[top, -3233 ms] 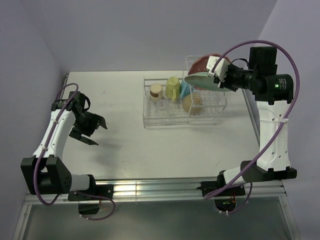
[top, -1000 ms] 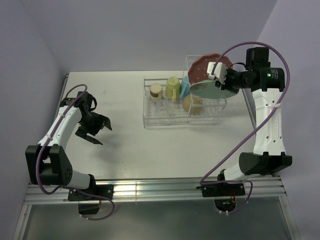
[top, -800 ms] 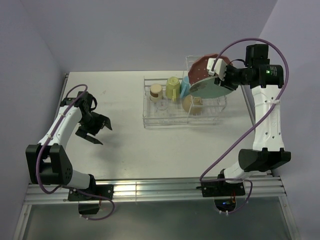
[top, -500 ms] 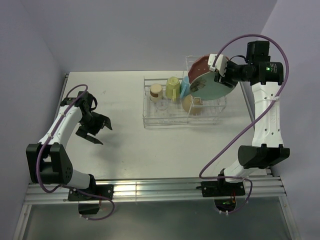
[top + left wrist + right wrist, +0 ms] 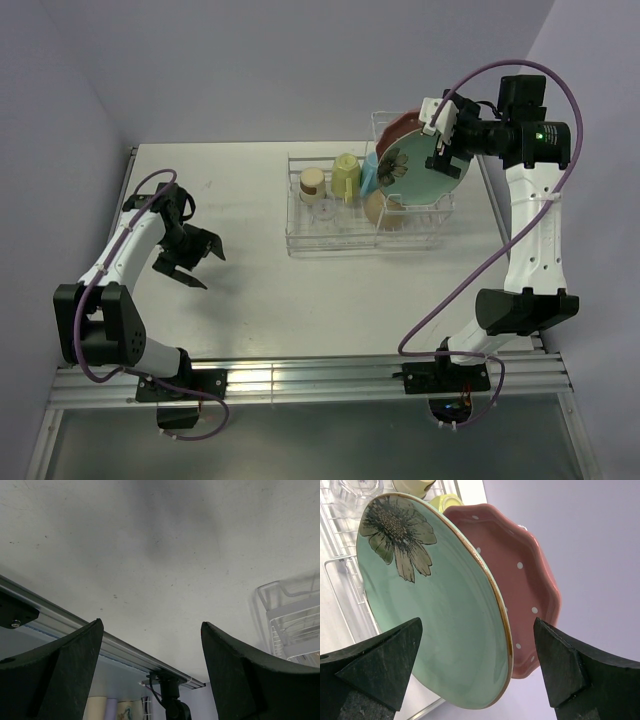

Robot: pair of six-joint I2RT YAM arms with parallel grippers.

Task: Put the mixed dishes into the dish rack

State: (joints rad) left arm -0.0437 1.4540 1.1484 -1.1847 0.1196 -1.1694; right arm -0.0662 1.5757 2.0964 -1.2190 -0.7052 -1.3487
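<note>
Mint-green plate (image 5: 430,600), printed with a dark flower, stands on edge in the tall slotted section at the right end of the white wire rack (image 5: 330,246). Its face is turned toward the arms. Just behind it, in the next slot, stands the pink scalloped plate (image 5: 525,575) with white dots, also on edge. The right fingers (image 5: 385,660) are spread wide on either side of the green plate's rim and pinch nothing.

In the low basket to the left sit the yellow-green mug (image 5: 346,176), the small tan cup (image 5: 313,183) and the clear glass (image 5: 322,211). The cream bowl (image 5: 383,207) lies below the plates, and the light-blue mug (image 5: 369,177) shows between the yellow-green mug and the green plate.

Far to the left, well apart from the rack, the left fingers (image 5: 60,665) hang spread and empty above the bare grey worktop (image 5: 250,290).
</note>
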